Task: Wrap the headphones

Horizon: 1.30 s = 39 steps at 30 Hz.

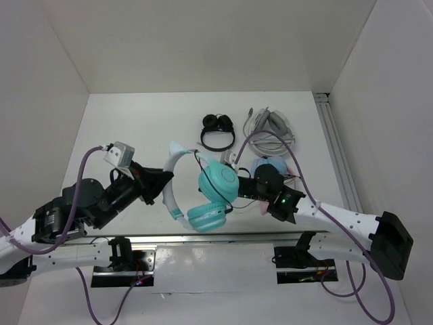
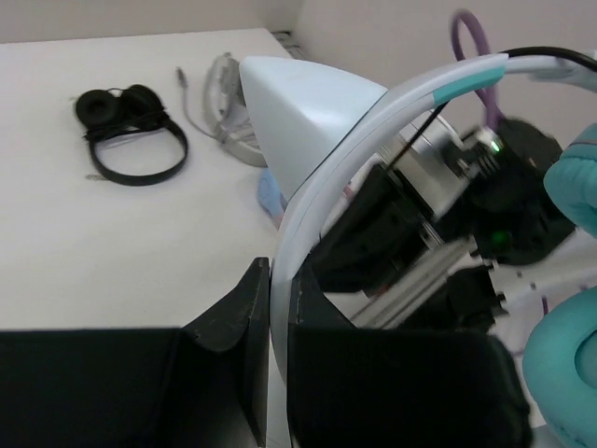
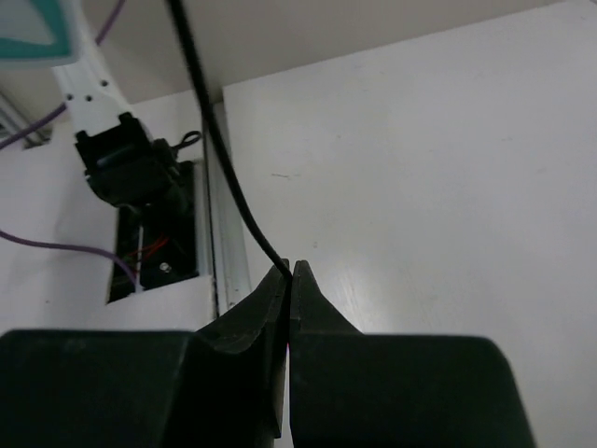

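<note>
The teal-cupped over-ear headphones [image 1: 218, 183] are over the front middle of the white bench [image 1: 135, 128], between the two arms, with one round cup nearer the arm bases than the other. The cups are held up off the bench. Their white and pale-blue headband [image 2: 326, 177] arcs off to the left, where the left gripper [image 1: 162, 181] has its fingers [image 2: 233, 317] clamped on the band's thin edge. On the other side the right gripper [image 1: 247, 188] has its fingers [image 3: 317, 308] pressed together on the thin black cable [image 3: 216, 140], pinched only at the very tips.

The step in hand looks like leading the cable round the headphones. It should go best with the left arm acting as a steady anchor while the right draws the cable in even turns under light tension — enough to lay flat, not enough to tug at the cup end. With so shallow a pinch the cable could slip out, so slow arcs are wiser.

Just behind the right gripper lies a pair with light blue cups [image 1: 274, 164]. Farther back are small all-black headphones [image 1: 218, 132] and a grey coiled cord [image 1: 270, 132] — the winding sweep should stay clear of all three.
</note>
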Tool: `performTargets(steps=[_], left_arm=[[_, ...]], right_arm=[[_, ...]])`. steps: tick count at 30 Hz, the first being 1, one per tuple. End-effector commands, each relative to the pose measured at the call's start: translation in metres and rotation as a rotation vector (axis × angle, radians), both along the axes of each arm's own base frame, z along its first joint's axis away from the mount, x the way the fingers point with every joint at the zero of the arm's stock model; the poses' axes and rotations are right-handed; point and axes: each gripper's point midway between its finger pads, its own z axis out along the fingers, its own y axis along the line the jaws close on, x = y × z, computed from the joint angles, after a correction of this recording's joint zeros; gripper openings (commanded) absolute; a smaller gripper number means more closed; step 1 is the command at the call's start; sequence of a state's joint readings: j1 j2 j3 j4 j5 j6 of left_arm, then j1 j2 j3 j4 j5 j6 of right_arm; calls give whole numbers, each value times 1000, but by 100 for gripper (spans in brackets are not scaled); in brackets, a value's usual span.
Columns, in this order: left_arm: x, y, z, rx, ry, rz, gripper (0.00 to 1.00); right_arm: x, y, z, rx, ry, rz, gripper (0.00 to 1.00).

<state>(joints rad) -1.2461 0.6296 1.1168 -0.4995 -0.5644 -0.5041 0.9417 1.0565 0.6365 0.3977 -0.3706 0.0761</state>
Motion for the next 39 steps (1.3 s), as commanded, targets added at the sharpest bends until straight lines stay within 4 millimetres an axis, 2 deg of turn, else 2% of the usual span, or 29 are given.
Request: performTargets(steps=[1, 3, 4, 6, 7, 8, 11, 14, 18, 21, 22, 25, 31, 33, 34, 36, 39], left_arm=[[25, 24, 50, -312, 26, 232, 0], [33, 36, 49, -330, 46, 331, 0], [38, 31, 42, -304, 55, 353, 0], [41, 39, 49, -336, 71, 406, 0], [43, 39, 52, -338, 70, 418, 0], [44, 42, 52, -353, 75, 439, 0], [48, 43, 56, -371, 81, 472, 0], [48, 46, 57, -372, 80, 484, 0], [50, 60, 64, -374, 66, 536, 0], [50, 67, 60, -383, 79, 562, 0], [50, 66, 60, -392, 83, 563, 0], [47, 77, 63, -437, 89, 569, 0], [48, 92, 61, -480, 108, 629, 0], [48, 93, 63, -488, 111, 642, 0], [48, 97, 63, -484, 112, 657, 0], [50, 94, 64, -499, 123, 667, 0], [50, 97, 61, -515, 132, 687, 0]], right_arm=[[-26, 7, 36, 174, -80, 152, 0], [-39, 10, 38, 183, -76, 202, 0], [-44, 12, 43, 200, -88, 215, 0], [-59, 14, 41, 215, -91, 241, 0], [-63, 15, 49, 246, -111, 246, 0], [-72, 17, 47, 250, -110, 272, 0], [-90, 20, 58, 281, -123, 320, 1], [-101, 27, 63, 291, -126, 363, 1], [-123, 27, 74, 339, -138, 444, 4], [-128, 27, 75, 354, -137, 443, 4], [-130, 28, 70, 346, -136, 441, 4], [-124, 27, 69, 362, -136, 403, 4], [-135, 27, 80, 383, -168, 473, 2], [-138, 32, 83, 375, -163, 492, 5], [-137, 35, 78, 364, -156, 492, 9], [-141, 38, 77, 357, -148, 505, 13], [-145, 43, 72, 345, -142, 510, 24]])
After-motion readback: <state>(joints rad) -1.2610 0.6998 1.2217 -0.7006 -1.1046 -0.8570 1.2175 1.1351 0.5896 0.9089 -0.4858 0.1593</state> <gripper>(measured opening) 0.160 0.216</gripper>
